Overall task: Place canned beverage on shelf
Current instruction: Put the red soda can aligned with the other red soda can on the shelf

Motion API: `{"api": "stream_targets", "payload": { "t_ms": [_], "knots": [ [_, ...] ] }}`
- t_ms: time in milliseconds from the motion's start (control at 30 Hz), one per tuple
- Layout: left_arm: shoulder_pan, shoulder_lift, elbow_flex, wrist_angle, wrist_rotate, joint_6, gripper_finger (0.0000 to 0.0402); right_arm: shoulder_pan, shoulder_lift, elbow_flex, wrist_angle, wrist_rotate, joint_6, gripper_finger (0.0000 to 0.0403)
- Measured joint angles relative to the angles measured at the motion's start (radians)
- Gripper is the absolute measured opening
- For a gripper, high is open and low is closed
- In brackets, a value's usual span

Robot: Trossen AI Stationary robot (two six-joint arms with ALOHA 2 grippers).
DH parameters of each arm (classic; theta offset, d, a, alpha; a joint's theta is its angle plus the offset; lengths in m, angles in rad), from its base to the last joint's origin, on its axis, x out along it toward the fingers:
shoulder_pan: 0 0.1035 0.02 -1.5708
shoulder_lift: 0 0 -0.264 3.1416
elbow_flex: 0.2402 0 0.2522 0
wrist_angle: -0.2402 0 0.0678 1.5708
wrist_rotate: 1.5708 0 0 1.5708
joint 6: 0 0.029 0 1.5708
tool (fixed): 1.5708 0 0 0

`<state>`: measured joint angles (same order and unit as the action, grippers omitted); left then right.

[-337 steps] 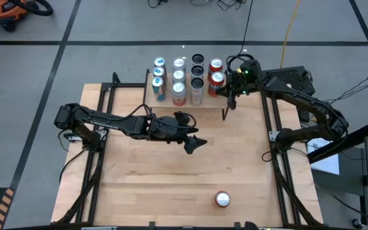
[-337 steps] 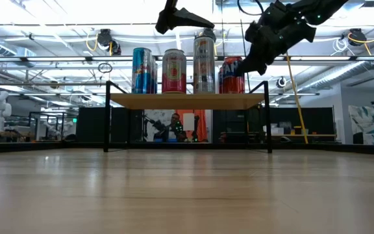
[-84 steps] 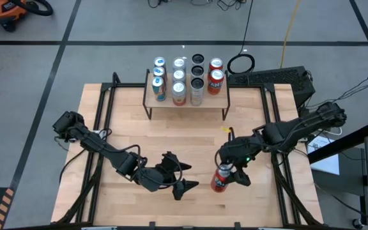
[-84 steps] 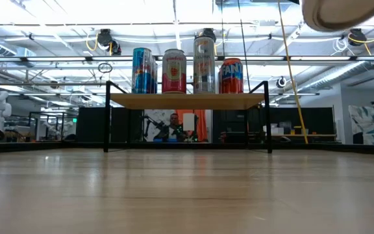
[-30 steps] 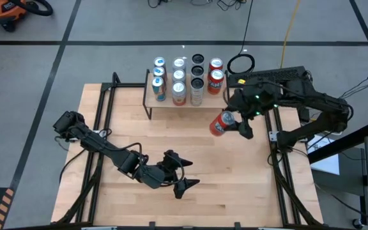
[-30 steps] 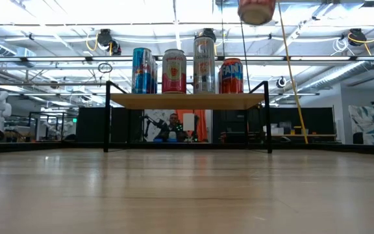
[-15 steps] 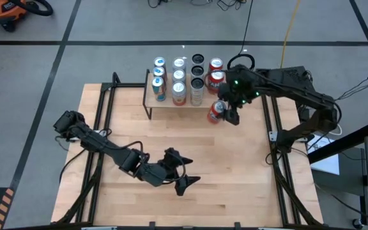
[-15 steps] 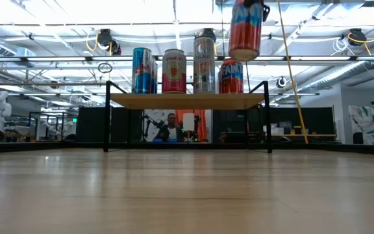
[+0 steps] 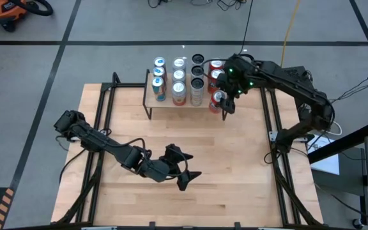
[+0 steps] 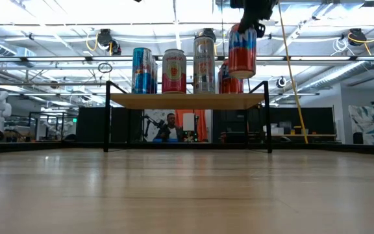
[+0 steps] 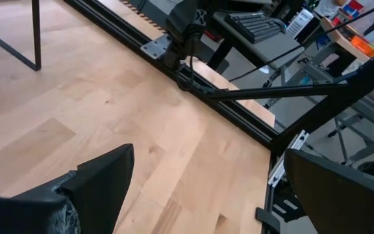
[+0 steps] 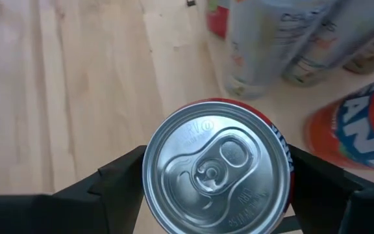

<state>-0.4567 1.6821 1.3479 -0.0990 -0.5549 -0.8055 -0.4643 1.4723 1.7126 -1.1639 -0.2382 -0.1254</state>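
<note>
— Where's the can (image 10: pixel 242 51) at this moment?

— In the air, upright, gripped from above by the right gripper (image 9: pixel 225 96). In the low view its base hangs clear above the light wood top of the shelf (image 10: pixel 187 101), at the shelf's right end, in front of an orange can (image 10: pixel 224 79) that already stands there. From the high view it sits over the shelf's front right corner, just at the near edge.

— And the jaws on it?

— Closed on the can's sides. The right wrist view looks straight down on the silver lid (image 12: pixel 217 171), with a dark finger (image 12: pixel 119 181) pressed against either side of the red body.

— What else is on the shelf?

— Rows of cans (image 9: pixel 178 78). The low view shows a blue one (image 10: pixel 142 70), a pink one (image 10: pixel 173 71), a tall silver one (image 10: pixel 204 63), then the orange one partly hidden behind the held can. The high view shows more cans behind that front row.

— Where's the other arm?

— The left gripper (image 9: pixel 187 176) is well apart from the shelf, high over the near middle of the desk (image 9: pixel 235 166), with its jaws spread wide and nothing between them. Its wrist view shows bare wood and the desk's black frame rail (image 11: pixel 193 84) past the two fingers (image 11: pixel 99 185).

— Anything beyond the desk?

— A person (image 10: pixel 169 127) shows under the shelf in the low view, far back in the room.
</note>
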Motion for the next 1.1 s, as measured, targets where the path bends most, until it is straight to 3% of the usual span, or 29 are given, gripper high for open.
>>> {"api": "stream_targets", "payload": {
  "t_ms": [533, 1100],
  "knots": [
    [0.000, 0.000, 0.000, -0.018, 0.000, -0.001, 0.0400, -0.071, 0.032, -0.001, 0.000, 0.000, -0.063, 0.0290],
    [0.017, 0.000, 0.000, -0.017, 0.000, 0.000, 0.0400, -0.073, 0.049, -0.001, 0.018, 0.000, -0.104, 0.0290]
  ]
}}
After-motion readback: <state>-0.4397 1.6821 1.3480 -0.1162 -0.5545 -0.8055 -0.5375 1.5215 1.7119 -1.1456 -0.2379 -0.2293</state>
